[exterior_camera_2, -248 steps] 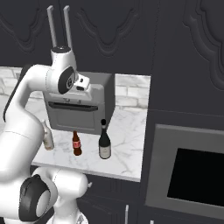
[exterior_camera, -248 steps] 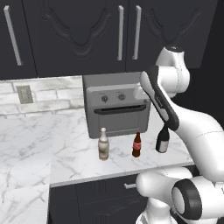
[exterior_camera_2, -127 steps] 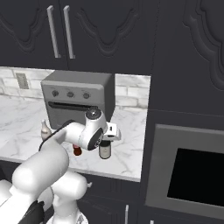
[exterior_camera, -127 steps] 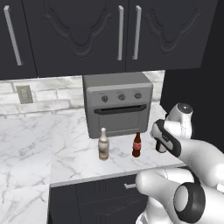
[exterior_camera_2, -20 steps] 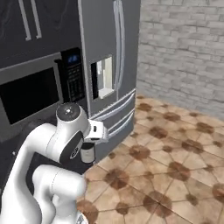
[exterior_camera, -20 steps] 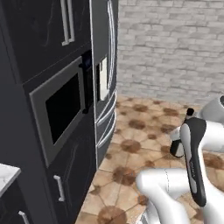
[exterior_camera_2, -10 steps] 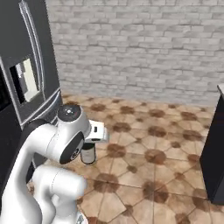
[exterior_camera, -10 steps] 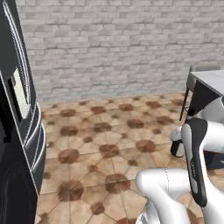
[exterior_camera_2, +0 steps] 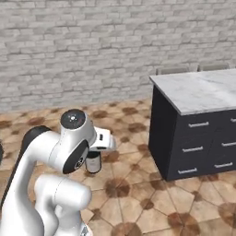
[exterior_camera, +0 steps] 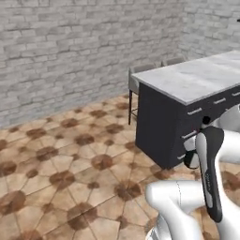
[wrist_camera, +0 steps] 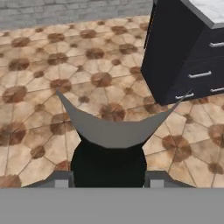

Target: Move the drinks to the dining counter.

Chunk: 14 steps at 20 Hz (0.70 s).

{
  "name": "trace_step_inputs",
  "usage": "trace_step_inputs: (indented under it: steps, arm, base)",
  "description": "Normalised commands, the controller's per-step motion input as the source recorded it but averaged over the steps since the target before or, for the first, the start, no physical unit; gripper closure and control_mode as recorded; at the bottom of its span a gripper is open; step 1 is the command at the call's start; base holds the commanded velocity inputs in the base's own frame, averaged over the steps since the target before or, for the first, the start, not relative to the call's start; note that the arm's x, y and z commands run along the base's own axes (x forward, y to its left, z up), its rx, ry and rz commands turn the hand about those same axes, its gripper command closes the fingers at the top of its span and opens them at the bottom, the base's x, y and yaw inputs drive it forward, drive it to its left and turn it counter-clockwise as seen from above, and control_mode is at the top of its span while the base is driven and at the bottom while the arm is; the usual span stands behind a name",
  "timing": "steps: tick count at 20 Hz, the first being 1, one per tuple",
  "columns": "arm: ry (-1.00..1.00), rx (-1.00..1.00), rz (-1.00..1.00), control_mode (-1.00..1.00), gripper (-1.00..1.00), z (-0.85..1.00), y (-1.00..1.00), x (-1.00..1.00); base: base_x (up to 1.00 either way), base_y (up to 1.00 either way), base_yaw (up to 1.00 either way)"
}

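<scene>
The floor (exterior_camera: pixel 70 159) is tiled in tan and beige with dark brown star-shaped medallions at the joints, and it runs bare beneath the pincer and out to a pale grey brick wall (exterior_camera_2: pixel 92 50) well beyond it. Ahead of the pincer and off to its right stands the table (exterior_camera_2: pixel 203 92) — the long island with a white, grey-veined marble top over dark drawers with silver bar handles (exterior_camera_2: pixel 198 124). From the left base view two grey-backed chairs (exterior_camera: pixel 140 70) sit tucked against the table's far end, on the side away from the pincer.

The pincer (exterior_camera_2: pixel 94 156) hangs out in front of the arm at mid-height over the open floor, well apart from the table. Its jaws are closed part-way on the black bottle (exterior_camera_2: pixel 93 162), which hangs upright under the white hand. In the hand view the bottle (wrist_camera: pixel 108 164) sits right between the finger tips as a dark rounded body, with a grey curved shape across its upper part. In the left base view a dark bit of it (exterior_camera: pixel 191 159) shows beside the forearm.

No label or writing can be read on the bottle, nor on the table.
</scene>
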Motion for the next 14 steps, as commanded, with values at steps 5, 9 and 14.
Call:
trace_step_inputs:
  steps: [5,9,14]
  arm:
    - [0.0,0.0,0.0,1.0,1.0,0.0,0.0,0.0]
    - [0.0,0.0,0.0,1.0,1.0,0.0,0.0,0.0]
    - [0.0,0.0,0.0,1.0,1.0,0.0,0.0,0.0]
  base:
    - [1.0,0.0,-0.13]
    - [1.0,-0.02,-0.04]
    - [1.0,-0.31,-0.11]
